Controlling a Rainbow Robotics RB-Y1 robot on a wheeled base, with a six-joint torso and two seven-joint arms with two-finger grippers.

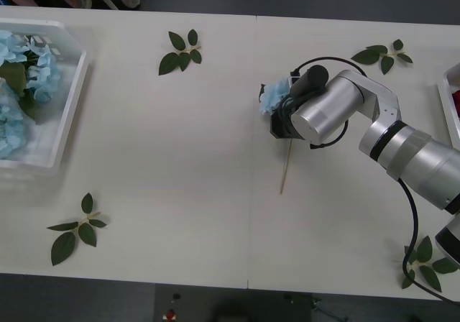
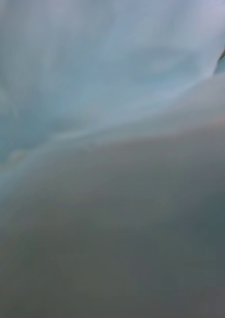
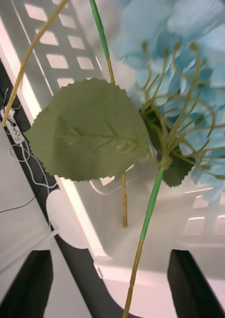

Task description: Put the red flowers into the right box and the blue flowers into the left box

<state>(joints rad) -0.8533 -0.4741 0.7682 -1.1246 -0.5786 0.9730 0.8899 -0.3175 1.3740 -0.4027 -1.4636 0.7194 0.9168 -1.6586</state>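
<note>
**Supervisor:** Report the right tool's position and state.

**Operator:** I have the right tool [image 1: 277,110] down on the tabletop [image 1: 180,164], well to the right of the left box [image 1: 72,95]. It sits directly on one blue flower [image 1: 272,95]. The arm's wrist housing covers the fingers, so I cannot tell whether the tool is clenched or released. The right wrist camera is pressed against pale blue petals [image 2: 92,64].

**Supervisor:** How does that flower lie?

**Operator:** Its head shows on the side of the tool facing the left box. Its thin stem [image 1: 285,167] runs out from under the tool toward the near edge of the tabletop.

**Supervisor:** Left tool?

**Operator:** In the left wrist camera I see its two black fingers [image 3: 28,283] spread apart, released, holding nothing. They hang by the left box's outer rim.

**Supervisor:** Contents of the boxes?

**Operator:** The left box holds several blue flowers [image 1: 29,77], with a large green leaf [image 3: 87,129] and stems in front of the left tool. The right box [image 1: 449,110] is far from the left box, at the opposite edge of the tabletop, with something red [image 1: 456,100] inside it.
</note>
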